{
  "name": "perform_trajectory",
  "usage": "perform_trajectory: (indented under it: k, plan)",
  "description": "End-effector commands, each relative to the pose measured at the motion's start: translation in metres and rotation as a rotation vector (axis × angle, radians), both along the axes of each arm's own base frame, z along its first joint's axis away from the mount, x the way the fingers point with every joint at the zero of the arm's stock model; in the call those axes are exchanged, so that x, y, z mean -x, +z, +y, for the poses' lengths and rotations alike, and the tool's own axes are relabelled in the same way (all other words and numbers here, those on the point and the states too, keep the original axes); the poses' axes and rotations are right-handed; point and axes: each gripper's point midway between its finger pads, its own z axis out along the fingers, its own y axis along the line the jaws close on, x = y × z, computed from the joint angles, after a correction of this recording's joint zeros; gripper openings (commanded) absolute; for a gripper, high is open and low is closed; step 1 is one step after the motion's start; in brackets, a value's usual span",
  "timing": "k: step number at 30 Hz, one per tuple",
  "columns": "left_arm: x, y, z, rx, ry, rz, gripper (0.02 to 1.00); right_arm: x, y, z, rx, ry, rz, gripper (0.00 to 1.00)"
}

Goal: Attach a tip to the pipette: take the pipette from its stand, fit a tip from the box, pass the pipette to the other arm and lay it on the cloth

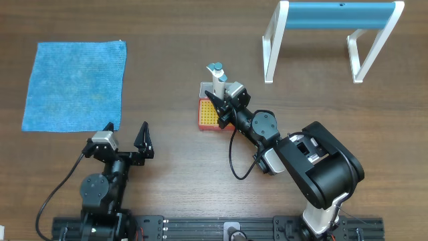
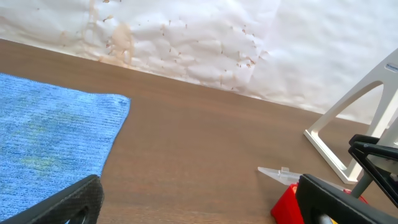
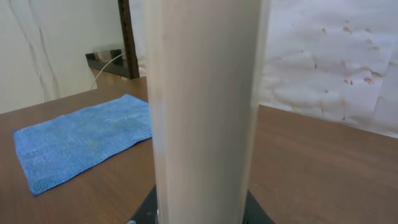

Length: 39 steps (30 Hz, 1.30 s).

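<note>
Pipette: upright at centre frame in the top view, held over the tip box's upper end.
Right tool: closed on the pipette body, its arm reaching up from the lower right.
Tip box: red, just below the pipette.
Left tool: fingers spread wide, gripping nothing, lower left, near the cloth's lower right corner.
Cloth: blue, flat, upper left.
Stand: white and blue, upper right.
Counter: brown wood.
</note>
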Motion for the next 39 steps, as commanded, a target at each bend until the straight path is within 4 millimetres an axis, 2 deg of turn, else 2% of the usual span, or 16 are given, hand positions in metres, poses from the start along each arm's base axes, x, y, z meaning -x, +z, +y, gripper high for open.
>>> perform_trajectory:
  k: [1,8,11,17,22,26,28,30,35,39]
  plan:
    - [0.0,-0.001,0.003,0.004,0.016,0.0,0.998,0.0,0.003,0.002,0.007,0.0,-0.003,0.08]
    - [0.0,-0.001,0.003,0.004,0.016,0.0,0.996,-0.002,0.036,0.0,-0.035,-0.005,-0.072,0.082]
    - [0.0,-0.001,0.003,0.004,0.016,0.0,0.998,0.002,0.061,-0.002,-0.065,-0.005,-0.122,0.08]
    - [0.0,-0.001,0.003,0.004,0.016,0.0,0.996,0.012,0.096,-0.005,-0.084,0.014,-0.159,0.08]
    - [0.0,-0.001,0.003,0.004,0.016,0.0,0.998,0.023,0.127,-0.011,-0.053,0.014,-0.107,0.082]
    - [0.0,-0.001,0.003,0.004,0.016,0.0,0.996,0.035,0.155,-0.012,0.028,0.026,0.031,0.08]
    - [0.0,-0.001,0.003,0.004,0.016,0.0,0.998,0.045,0.158,-0.01,0.088,0.045,0.13,0.08]
    - [0.0,-0.001,0.003,0.004,0.016,0.0,0.998,0.06,0.149,-0.008,0.158,0.069,0.246,0.08]
    - [0.0,-0.001,0.003,0.004,0.016,0.0,0.996,0.075,0.149,0.004,-0.006,0.116,0.443,0.08]
    - [0.0,-0.001,0.003,0.004,0.016,0.0,0.998,0.081,0.149,0.008,-0.064,0.149,0.518,0.08]
